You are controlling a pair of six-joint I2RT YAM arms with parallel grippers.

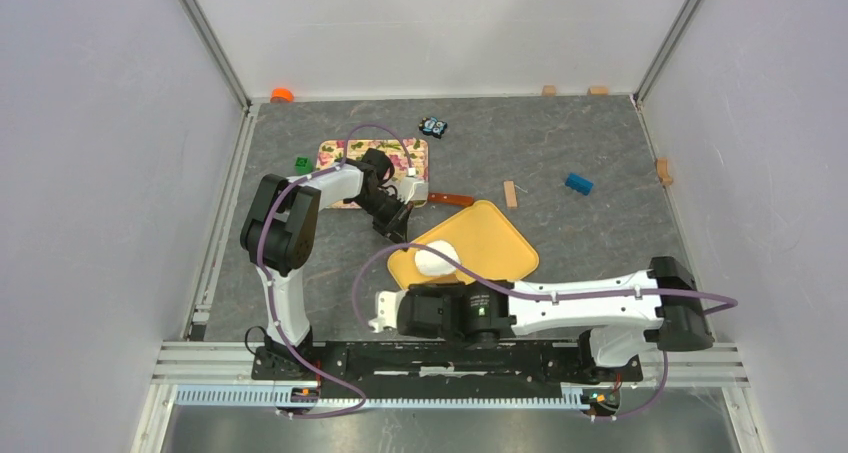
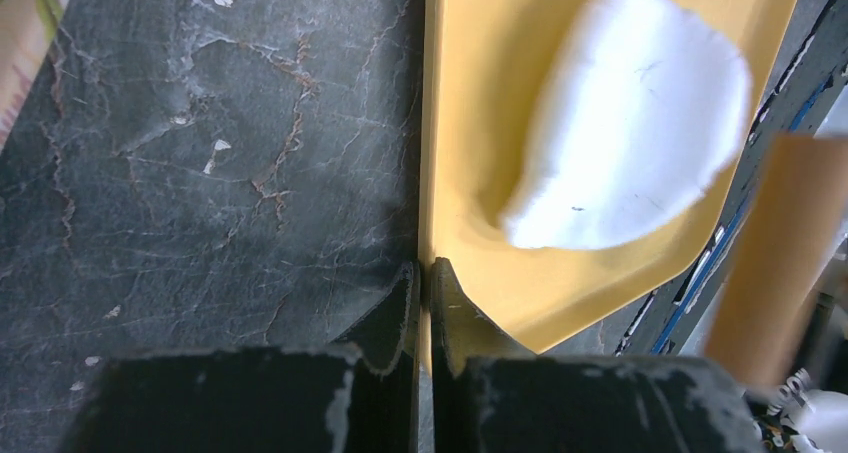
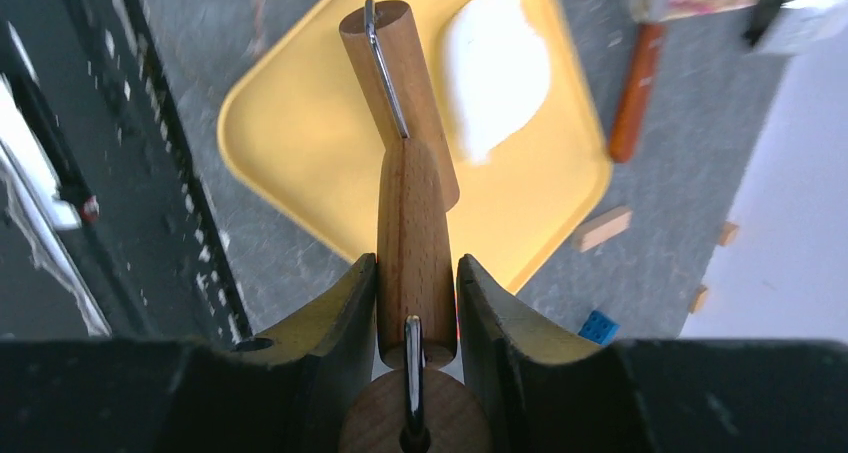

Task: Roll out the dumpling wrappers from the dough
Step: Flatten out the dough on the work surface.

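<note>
- Dark grey, stone-patterned table (image 1: 600, 233) between white walls, with a yellow board (image 1: 500, 238) lying near its middle.
- Dumpling wrapper (image 2: 630, 123): flat, white, roundish patch on the near-left part of the board.
- Left gripper (image 2: 422, 273): closed narrow, pinching the board's left rim, near the wrapper but apart from it.
- Right gripper (image 3: 415, 273): partway closed, clamped on the handle of a wooden roller (image 3: 412, 213). Barrel over the board, just beside the wrapper; contact with the board impossible to tell.
- Floral board (image 1: 372, 158) far left, blue block (image 1: 578, 183) far right.
</note>
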